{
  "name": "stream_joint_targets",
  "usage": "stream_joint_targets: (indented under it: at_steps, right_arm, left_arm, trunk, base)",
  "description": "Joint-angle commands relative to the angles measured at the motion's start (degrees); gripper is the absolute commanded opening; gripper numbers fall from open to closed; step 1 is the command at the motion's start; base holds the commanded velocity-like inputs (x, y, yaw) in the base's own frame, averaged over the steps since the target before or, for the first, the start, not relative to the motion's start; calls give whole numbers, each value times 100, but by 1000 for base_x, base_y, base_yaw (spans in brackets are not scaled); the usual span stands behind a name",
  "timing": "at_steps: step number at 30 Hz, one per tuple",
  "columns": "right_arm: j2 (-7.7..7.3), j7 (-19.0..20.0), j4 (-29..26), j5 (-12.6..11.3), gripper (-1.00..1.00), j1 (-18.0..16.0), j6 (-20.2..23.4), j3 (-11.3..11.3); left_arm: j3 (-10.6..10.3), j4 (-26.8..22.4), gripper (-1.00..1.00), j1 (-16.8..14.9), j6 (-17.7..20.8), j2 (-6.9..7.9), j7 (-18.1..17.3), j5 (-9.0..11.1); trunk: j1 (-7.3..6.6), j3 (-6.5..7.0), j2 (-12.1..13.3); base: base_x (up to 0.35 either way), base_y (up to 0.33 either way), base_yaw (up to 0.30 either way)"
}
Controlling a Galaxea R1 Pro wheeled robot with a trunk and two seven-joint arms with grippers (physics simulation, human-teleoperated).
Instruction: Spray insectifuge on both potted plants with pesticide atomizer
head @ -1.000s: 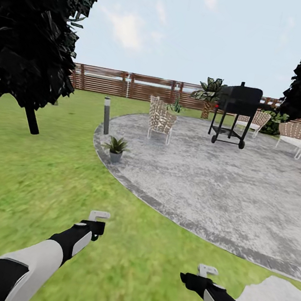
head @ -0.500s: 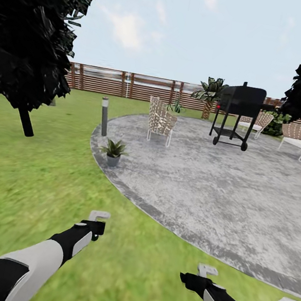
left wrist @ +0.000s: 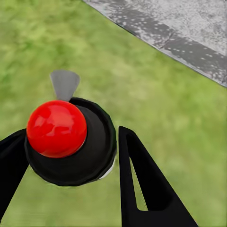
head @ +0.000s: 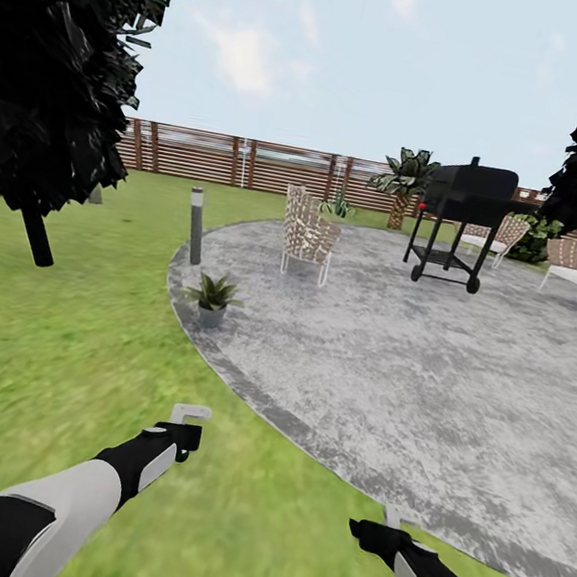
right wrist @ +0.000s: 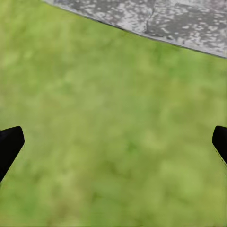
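Left end effector [left wrist: 71, 156], held low over the lawn [head: 55, 323], is clamped on the pesticide atomizer [left wrist: 71, 142], whose red top faces the wrist camera; carried this way the bottle is presumably ready for spraying. Right end effector [right wrist: 113, 142] has its fingers wide apart and nothing between them. One potted plant [head: 212, 297] stands at the patio's [head: 426, 370] near-left edge, close to a bollard lamp [head: 194, 226]; a possible second one [head: 338, 206] sits behind the chair [head: 309, 232]. No legible writing.
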Motion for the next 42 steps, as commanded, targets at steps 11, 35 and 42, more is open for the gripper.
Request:
stream_joint_targets:
  at_steps: [11, 35, 42]
  right_arm:
    - [-68, 43, -2149, -21, 100, -10, 607, 23]
    - [-599, 64, -3360, -55, 100, -14, 2694, -96]
    - [-595, 57, -3366, -49, 100, -11, 2696, -518]
  left_arm:
    - [-41, -64, -100, -2, 29, -6, 29, 38]
    - [-42, -1489, -100, -22, 1492, -25, 25, 67]
    - [-44, -1489, -100, -13, 1493, -41, 25, 67]
  trunk:
    - [2, -6, -2]
    - [2, -6, -2]
    - [2, -6, -2]
  base:
    - [329, 0, 0]
    - [339, -1, 0]
    - [329, -104, 0]
